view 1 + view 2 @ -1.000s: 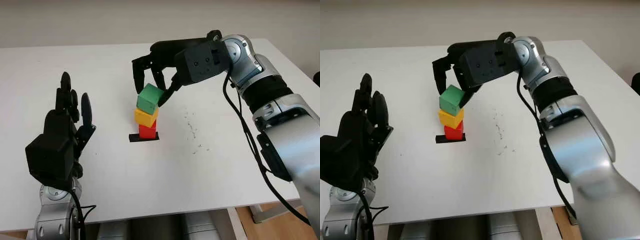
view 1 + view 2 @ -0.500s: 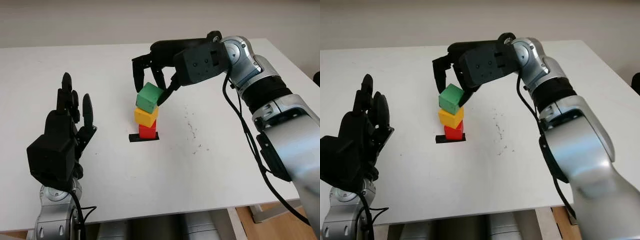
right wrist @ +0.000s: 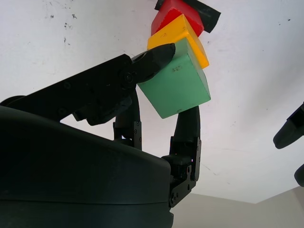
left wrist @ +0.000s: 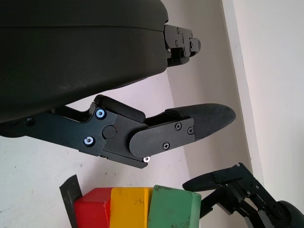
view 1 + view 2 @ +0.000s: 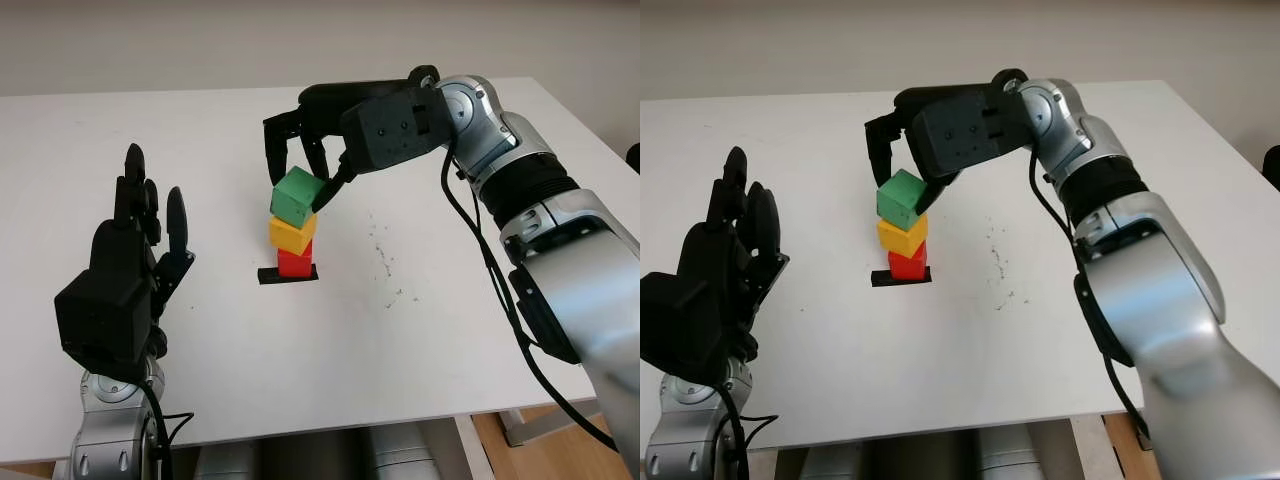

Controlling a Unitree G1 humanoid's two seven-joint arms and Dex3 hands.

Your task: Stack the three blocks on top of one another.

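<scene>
Blocks stand in one column near the middle of the white table (image 5: 450, 330): the red block (image 5: 294, 263) on a black marker strip (image 5: 287, 275), the yellow block (image 5: 291, 234) on it, and the green block (image 5: 298, 197) tilted on top. The right hand (image 5: 305, 150) reaches over the column and grips the green block between its fingers (image 3: 152, 59). The left hand (image 5: 120, 280) is held up, open, well apart at the table's near left

No legible text, label or number anywhere, at least from these angles.
</scene>
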